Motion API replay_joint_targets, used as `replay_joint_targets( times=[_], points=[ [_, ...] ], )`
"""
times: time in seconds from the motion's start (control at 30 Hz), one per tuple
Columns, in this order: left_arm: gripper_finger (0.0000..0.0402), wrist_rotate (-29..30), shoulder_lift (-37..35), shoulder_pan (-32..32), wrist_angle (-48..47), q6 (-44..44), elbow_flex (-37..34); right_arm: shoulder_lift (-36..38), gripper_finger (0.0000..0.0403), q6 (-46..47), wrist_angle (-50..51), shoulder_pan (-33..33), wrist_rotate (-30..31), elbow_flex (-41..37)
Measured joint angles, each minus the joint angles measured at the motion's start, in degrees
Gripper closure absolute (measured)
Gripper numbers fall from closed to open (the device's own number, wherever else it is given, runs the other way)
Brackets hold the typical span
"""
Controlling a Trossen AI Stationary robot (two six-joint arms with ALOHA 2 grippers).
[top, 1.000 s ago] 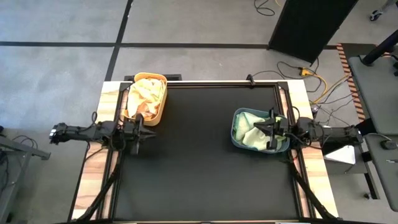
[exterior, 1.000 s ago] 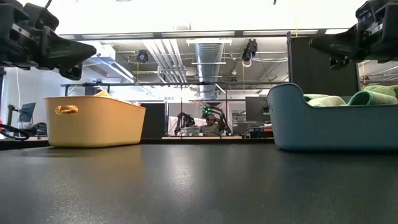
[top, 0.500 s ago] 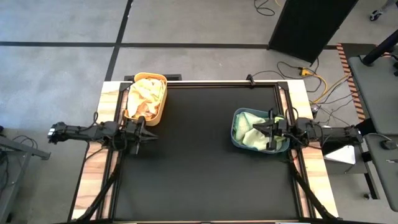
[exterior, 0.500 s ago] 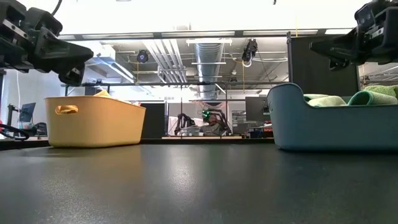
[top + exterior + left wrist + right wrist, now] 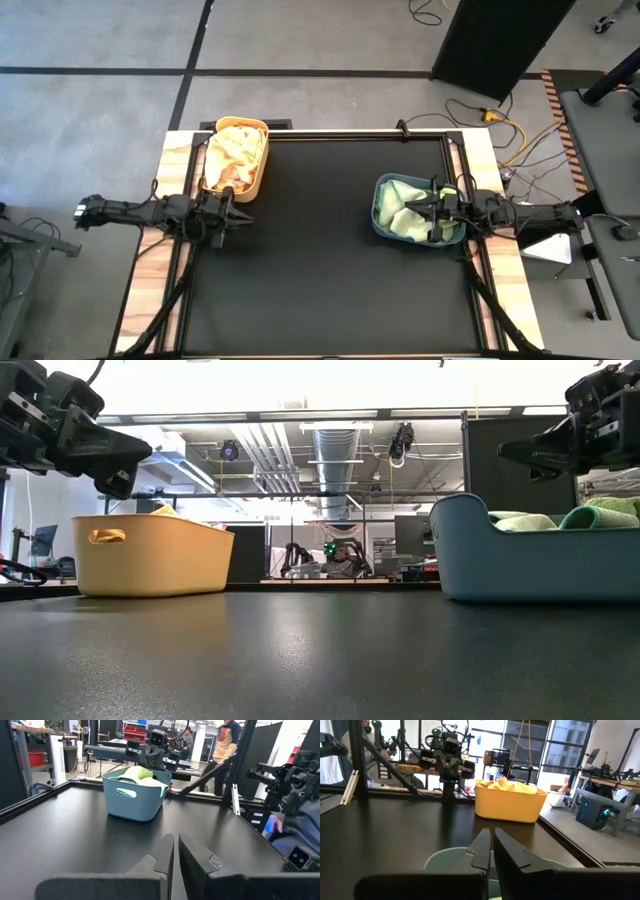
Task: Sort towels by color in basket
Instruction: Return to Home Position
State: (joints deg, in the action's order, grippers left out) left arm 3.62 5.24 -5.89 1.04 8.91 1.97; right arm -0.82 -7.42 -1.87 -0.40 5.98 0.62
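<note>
A yellow basket (image 5: 236, 158) at the table's far left holds orange, peach and pale yellow towels (image 5: 234, 152). A teal basket (image 5: 416, 208) at the right edge holds light green towels (image 5: 410, 222). My left gripper (image 5: 243, 221) is shut and points level toward the table's middle, just near of the yellow basket, holding nothing. My right gripper (image 5: 407, 206) is shut and hovers level above the teal basket, holding nothing. Both show in the wrist views, left gripper (image 5: 176, 838), right gripper (image 5: 492, 832).
The black mat (image 5: 320, 270) between the baskets is bare. Wooden strips and a metal frame (image 5: 170, 270) edge the table. Cables (image 5: 500, 130) lie on the floor beyond the far right corner. A person (image 5: 226, 735) stands in the room behind.
My left gripper has tipped and rolled slightly in place. My right gripper has tilted a little in place above the teal basket. Both have stayed shut, and the towels have not moved.
</note>
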Motion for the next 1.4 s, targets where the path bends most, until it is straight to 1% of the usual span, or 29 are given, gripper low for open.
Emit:
replay_joint_targets(
  times=[0.43, 1.4],
  points=[
    [0.0388, 0.0, 1.1, 0.0, 0.4, 0.0, 0.1, -0.1, 0.0390, -0.1, 0.1, 0.0, 0.0, 0.0],
    [0.0388, -0.1, 1.1, 0.0, 0.4, 0.0, 0.2, -0.1, 0.0390, -0.1, 0.0, 0.0, 0.0, 0.0]
  ],
)
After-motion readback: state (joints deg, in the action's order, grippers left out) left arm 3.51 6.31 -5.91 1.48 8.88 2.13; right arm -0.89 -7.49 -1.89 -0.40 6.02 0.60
